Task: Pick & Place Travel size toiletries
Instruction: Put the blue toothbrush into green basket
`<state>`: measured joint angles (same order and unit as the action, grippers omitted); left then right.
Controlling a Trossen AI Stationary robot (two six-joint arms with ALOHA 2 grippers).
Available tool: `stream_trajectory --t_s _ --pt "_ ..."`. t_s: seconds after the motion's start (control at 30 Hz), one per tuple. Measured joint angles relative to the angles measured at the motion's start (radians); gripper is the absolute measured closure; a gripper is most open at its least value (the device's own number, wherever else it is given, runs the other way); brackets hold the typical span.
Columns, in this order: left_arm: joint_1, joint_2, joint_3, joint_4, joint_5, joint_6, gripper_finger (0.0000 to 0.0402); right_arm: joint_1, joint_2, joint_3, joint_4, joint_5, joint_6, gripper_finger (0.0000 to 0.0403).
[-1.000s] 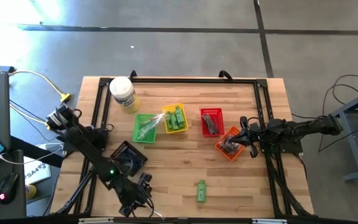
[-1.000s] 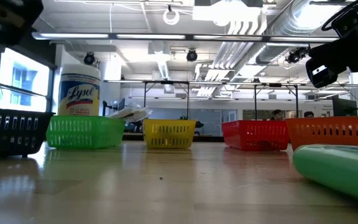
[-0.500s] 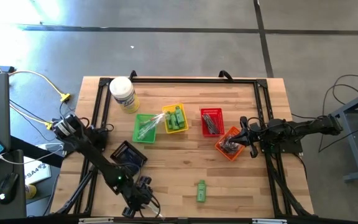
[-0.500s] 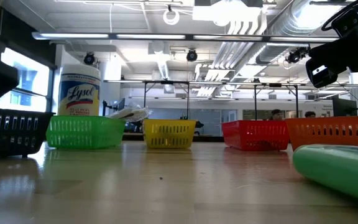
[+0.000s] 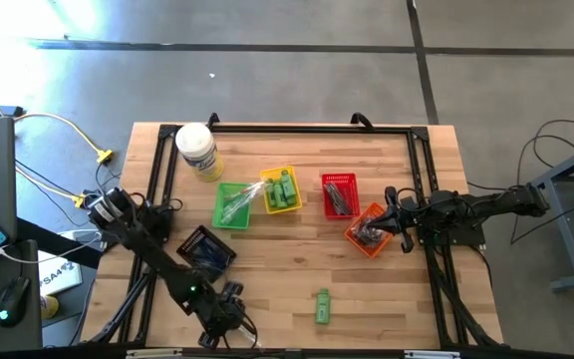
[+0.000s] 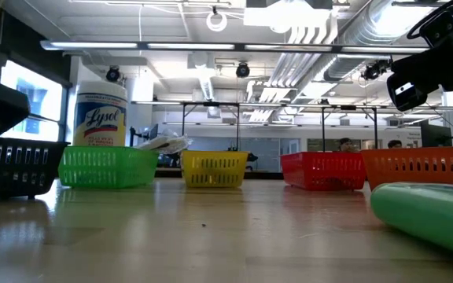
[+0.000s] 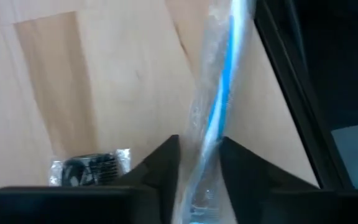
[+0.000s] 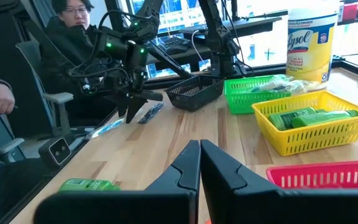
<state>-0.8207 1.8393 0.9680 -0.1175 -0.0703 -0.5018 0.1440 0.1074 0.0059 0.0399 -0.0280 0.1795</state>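
In the low view the bright green plastic tube is blurred and cut off by the right edge; the black slotted plastic basket runs off the left. In the left wrist view the clear-wrapped blue stick runs out of frame at both ends

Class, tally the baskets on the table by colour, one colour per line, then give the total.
Green basket: 1
Yellow basket: 1
Red basket: 1
Orange basket: 1
Black basket: 1
Total: 5
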Motion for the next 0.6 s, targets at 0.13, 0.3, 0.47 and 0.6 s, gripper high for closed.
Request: stream_trajectory --t_s 0.13,0.3,0.47,0.6 --pt "0.001 -0.006 -0.003 -0.006 0.000 0.000 0.0367 0.000 0.000 0.000 0.000 0.000 0.000 0.0398" --pt "0.004 -0.044 -0.005 -0.009 0.013 0.028 0.0383 0.000 0.000 0.000 0.000 0.000 0.000 0.0398" --pt "0.002 -0.138 -0.009 -0.034 0.024 0.101 0.0394 0.000 0.000 0.000 0.000 0.000 0.000 0.0398" --pt "0.025 -0.240 -0.008 -0.055 -0.039 0.161 0.0391 0.000 0.000 0.000 0.001 -0.001 0.000 0.0398"
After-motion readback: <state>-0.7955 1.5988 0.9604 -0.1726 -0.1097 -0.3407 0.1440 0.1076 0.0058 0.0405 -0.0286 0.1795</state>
